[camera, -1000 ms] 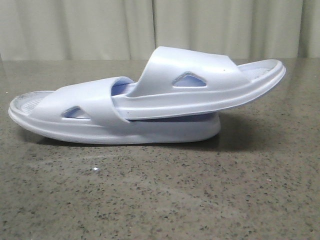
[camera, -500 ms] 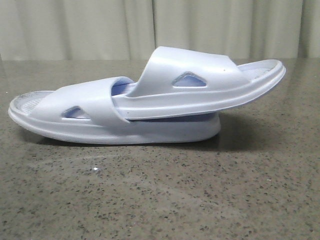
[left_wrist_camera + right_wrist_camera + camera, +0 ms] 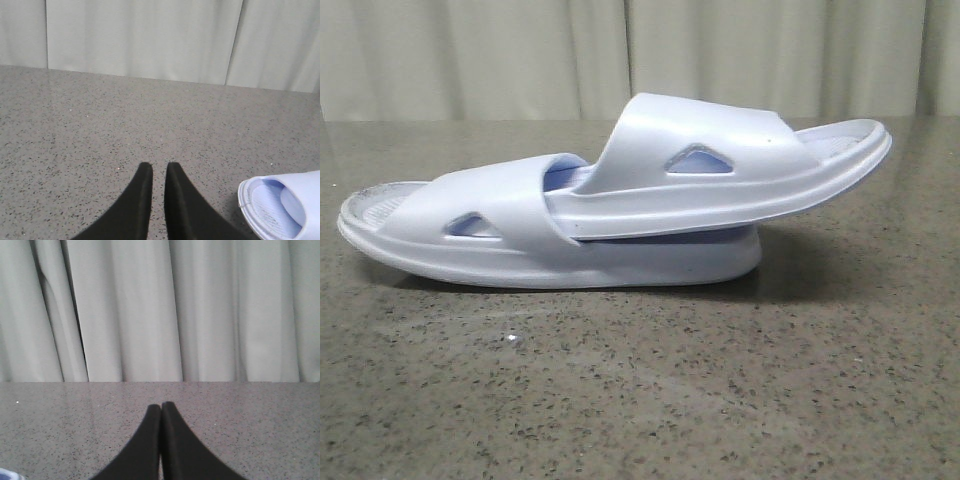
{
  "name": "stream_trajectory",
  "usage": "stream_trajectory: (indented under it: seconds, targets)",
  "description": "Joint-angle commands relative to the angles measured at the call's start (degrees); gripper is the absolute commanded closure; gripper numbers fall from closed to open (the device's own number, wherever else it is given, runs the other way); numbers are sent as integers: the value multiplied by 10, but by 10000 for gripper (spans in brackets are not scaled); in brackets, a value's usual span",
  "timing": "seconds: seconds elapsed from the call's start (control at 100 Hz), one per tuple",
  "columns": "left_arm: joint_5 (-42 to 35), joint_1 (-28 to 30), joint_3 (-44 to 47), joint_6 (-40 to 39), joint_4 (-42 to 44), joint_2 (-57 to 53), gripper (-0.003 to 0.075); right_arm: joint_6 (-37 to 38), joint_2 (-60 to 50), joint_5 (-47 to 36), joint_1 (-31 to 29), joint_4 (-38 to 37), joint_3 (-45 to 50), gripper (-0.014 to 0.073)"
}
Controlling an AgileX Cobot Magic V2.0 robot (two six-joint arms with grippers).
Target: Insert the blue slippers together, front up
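The two blue slippers lie on the table in the front view, one pushed into the other. The lower slipper (image 3: pixel 470 240) rests flat. The upper slipper (image 3: pixel 720 170) has one end tucked under the lower one's strap, and its other end rises to the right. No gripper shows in the front view. In the left wrist view my left gripper (image 3: pixel 159 167) hovers over bare table with a narrow gap between its fingers and nothing in it; one slipper end (image 3: pixel 280 205) lies off to its side. My right gripper (image 3: pixel 161 406) is shut on nothing, away from the slippers.
The speckled grey stone table (image 3: pixel 640 400) stretches in front of and around the slippers. A pale curtain (image 3: pixel 620 50) hangs behind its far edge and also fills the upper half of the right wrist view, curtain (image 3: pixel 160 310).
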Motion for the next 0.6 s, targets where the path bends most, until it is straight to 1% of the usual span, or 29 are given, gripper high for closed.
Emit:
stream_trajectory:
  seconds: [0.0,0.17,0.24,0.3,0.35,0.42,0.43,0.44,0.45,0.46,0.47,0.49,0.5,0.52,0.55,0.59]
  targets:
    - [-3,-5,-10,0,-8,3,704,-8,4,5,-1,-13,-14,701]
    - [-21,-5,-7,-1,4,-12,704,-8,4,5,-1,-13,-14,701]
    - [-21,-5,-7,-5,47,-28,704,-8,4,5,-1,-13,-14,701]
    - [-21,-5,-7,-31,115,-44,704,-8,4,5,-1,-13,-14,701]
    - [-20,-5,-7,-88,183,-59,704,-8,4,5,-1,-13,-14,701]
    - [-19,-5,-7,-202,305,-84,704,-8,4,5,-1,-13,-14,701]
    - [-17,-5,-7,-243,333,-92,704,-8,4,5,-1,-13,-14,701]
    - [-17,-5,-7,-256,362,-94,704,-8,4,5,-1,-13,-14,701]
    - [-17,-5,-7,-270,362,-94,704,-8,4,5,-1,-13,-14,701]
    - [-15,-5,-7,-284,391,-99,704,-8,4,5,-1,-13,-14,701]
    - [-15,-5,-7,-313,406,-104,704,-8,4,5,-1,-13,-14,701]
    - [-13,-5,-7,-342,451,-109,704,-8,4,5,-1,-13,-14,701]
    - [-12,-5,-7,-371,481,-114,704,-8,4,5,-1,-13,-14,701]
    - [-9,-5,-7,-414,511,-118,704,-8,4,5,-1,-13,-14,701]
    - [-3,-5,-5,-469,582,-129,704,-8,4,5,-1,-13,-14,701]
    - [2,-5,-3,-546,643,-138,704,-8,4,5,-1,-13,-14,701]
